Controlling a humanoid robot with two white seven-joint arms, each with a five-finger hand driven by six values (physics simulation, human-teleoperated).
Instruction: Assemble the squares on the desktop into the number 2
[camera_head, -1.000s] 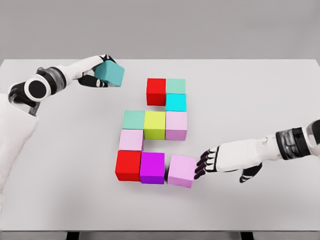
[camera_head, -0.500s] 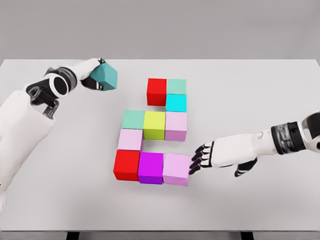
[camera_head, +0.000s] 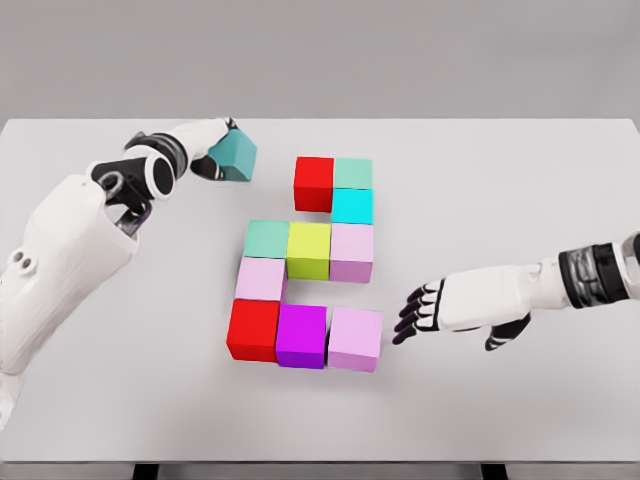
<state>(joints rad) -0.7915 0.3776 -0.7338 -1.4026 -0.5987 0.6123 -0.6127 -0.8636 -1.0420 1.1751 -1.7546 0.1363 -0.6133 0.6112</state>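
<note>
Coloured cubes lie on the white table (camera_head: 520, 180) in a partial figure. A red cube (camera_head: 313, 183) and a green cube (camera_head: 352, 172) make the top row, with a cyan cube (camera_head: 352, 205) under the green one. The middle row is green (camera_head: 267, 239), yellow (camera_head: 309, 249) and pink (camera_head: 352, 250). A pink cube (camera_head: 261, 279) sits below its left end. Red (camera_head: 253, 329), magenta (camera_head: 301, 335) and pink (camera_head: 355, 339) cubes form the bottom row. My left hand (camera_head: 213, 152) is shut on a teal cube (camera_head: 234, 157), held left of the top red cube. My right hand (camera_head: 420, 312) is open, just right of the bottom pink cube, apart from it.
The bottom pink cube was pushed left against the magenta cube, then my right hand drew back to the right. My left hand carried the teal cube right, closer to the top red cube.
</note>
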